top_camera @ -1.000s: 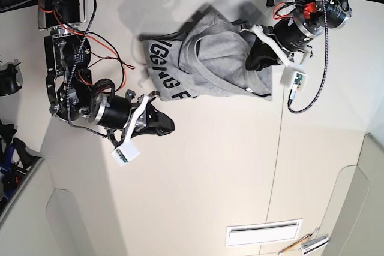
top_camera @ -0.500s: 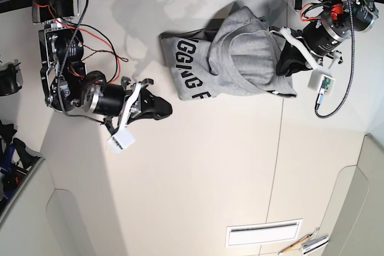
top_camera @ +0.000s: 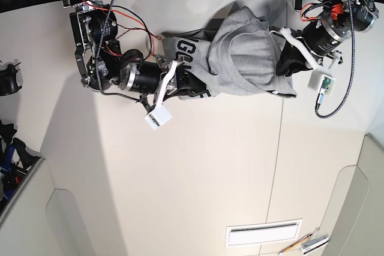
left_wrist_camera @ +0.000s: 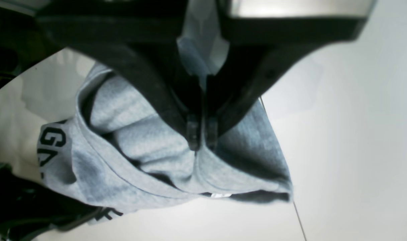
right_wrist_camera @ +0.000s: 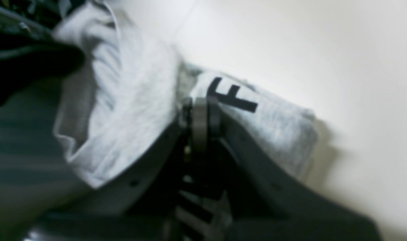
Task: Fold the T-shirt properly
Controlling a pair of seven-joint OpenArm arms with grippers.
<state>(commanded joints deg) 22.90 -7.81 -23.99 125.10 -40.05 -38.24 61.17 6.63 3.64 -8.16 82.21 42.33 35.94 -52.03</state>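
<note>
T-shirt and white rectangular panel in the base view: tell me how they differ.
The T-shirt is heather grey with black lettering, while the white rectangular panel is white and shows no lettering. The T-shirt is bunched and creased with an irregular outline; the white rectangular panel is flat and straight-edged. Both lie apart from each other.

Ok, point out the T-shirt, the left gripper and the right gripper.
T-shirt (top_camera: 245, 52): base view, on its bunched grey cloth.
Left gripper (left_wrist_camera: 203, 134): left wrist view, between its fingertips.
Right gripper (right_wrist_camera: 203, 117): right wrist view, between its fingertips.
</note>
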